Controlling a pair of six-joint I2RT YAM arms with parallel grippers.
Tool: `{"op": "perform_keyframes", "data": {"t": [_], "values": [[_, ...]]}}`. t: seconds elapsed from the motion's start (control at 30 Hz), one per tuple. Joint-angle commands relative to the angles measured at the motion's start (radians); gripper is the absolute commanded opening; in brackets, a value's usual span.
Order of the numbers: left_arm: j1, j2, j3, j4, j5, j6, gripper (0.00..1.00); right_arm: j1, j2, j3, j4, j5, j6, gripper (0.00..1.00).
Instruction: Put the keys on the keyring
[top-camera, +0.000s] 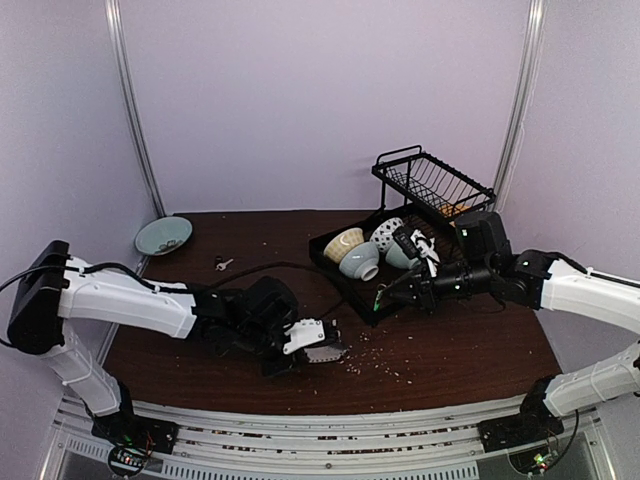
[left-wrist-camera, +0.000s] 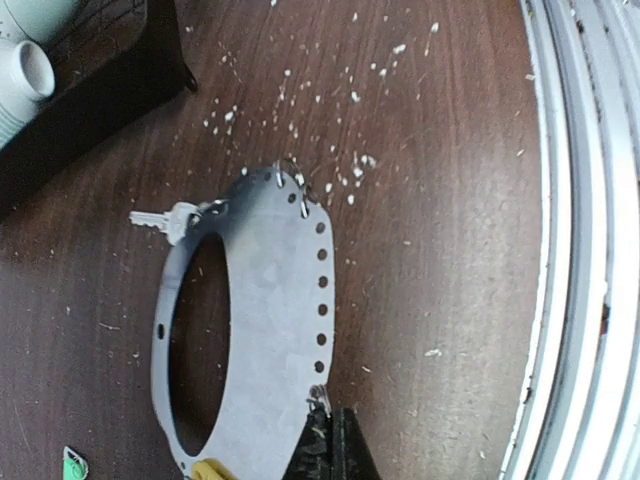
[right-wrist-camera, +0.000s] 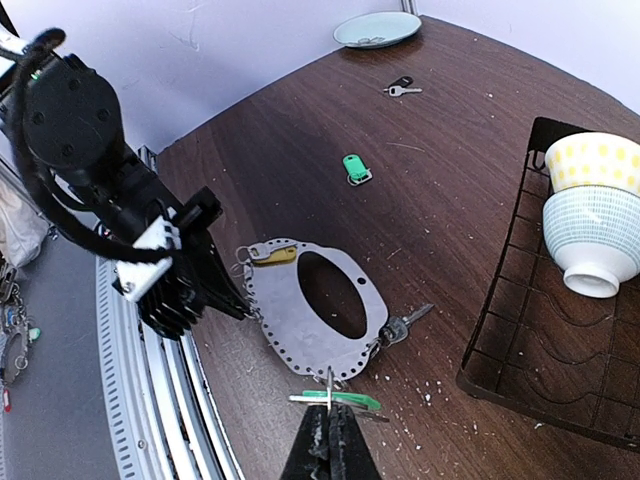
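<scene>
Right wrist view showed my right pincer pressed together on a green key. The key lay crosswise at the tips, just beside the six o'clock rim of the keyring. Whether the key touched that rim I could not tell. The keyring was a flat grey plate with a big oval hole and small holes round its edge, over the dark table. My left pincer was clamped on its nine o'clock edge. A yellow key sat at its eleven o'clock and a silver key at its four o'clock.

Farther off at twelve o'clock lay a loose green tag. Beyond it were a black-headed key and a pale dish. At three o'clock stood a black tray holding stacked bowls.

Through the left wrist view the keyring filled the middle, with my fingertips shut on its six o'clock edge. The silver key stuck out at ten o'clock, and white crumbs dotted the table at twelve.
</scene>
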Motion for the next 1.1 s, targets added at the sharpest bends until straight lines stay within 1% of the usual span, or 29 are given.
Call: {"op": "perform_keyframes", "data": {"t": [0.0,0.1,0.17,0.23,0.3,0.43,0.5,0.57,0.7,0.73,0.8,0.87,0.93,1.07], "values": [[-0.005,-0.115,0.075,-0.136,0.085,-0.044,0.0,0.005,-0.033,-0.004,0.009,-0.012,-0.003,0.0],[-0.01,-0.185,0.071,-0.176,0.104,-0.063,0.0,0.005,-0.042,-0.007,0.01,-0.027,0.004,0.0],[-0.011,-0.224,0.07,-0.204,0.167,-0.073,0.0,0.005,-0.048,-0.006,0.008,-0.031,0.009,0.0],[-0.012,-0.237,0.082,-0.238,0.219,-0.086,0.0,0.005,-0.057,-0.004,0.008,-0.037,0.014,0.0],[-0.024,-0.225,0.111,-0.304,0.209,-0.094,0.0,0.005,-0.067,-0.004,0.009,-0.042,0.018,0.0],[-0.061,-0.15,0.192,-0.502,0.074,-0.071,0.0,0.006,-0.083,-0.011,0.018,-0.043,0.026,0.0],[-0.074,-0.107,0.229,-0.562,-0.013,-0.056,0.0,0.006,-0.083,-0.011,0.019,-0.043,0.026,0.0],[-0.088,-0.051,0.274,-0.646,-0.134,-0.045,0.0,0.006,-0.084,-0.01,0.019,-0.04,0.026,0.0],[-0.108,0.058,0.351,-0.738,-0.4,-0.019,0.0,0.007,-0.089,-0.011,0.019,-0.041,0.028,0.0],[-0.108,0.086,0.368,-0.757,-0.439,-0.008,0.0,0.006,-0.09,-0.011,0.018,-0.042,0.028,0.0],[-0.111,0.124,0.404,-0.742,-0.415,0.021,0.0,0.006,-0.089,-0.01,0.018,-0.039,0.027,0.0],[-0.112,0.127,0.414,-0.67,-0.337,0.041,0.0,0.007,-0.089,-0.011,0.017,-0.037,0.025,0.0],[-0.111,0.084,0.392,-0.57,-0.253,0.047,0.0,0.006,-0.091,-0.014,0.017,-0.032,0.024,0.0],[-0.091,-0.02,0.286,-0.35,-0.084,0.009,0.0,0.007,-0.09,-0.015,0.019,-0.038,0.025,0.0]]}}
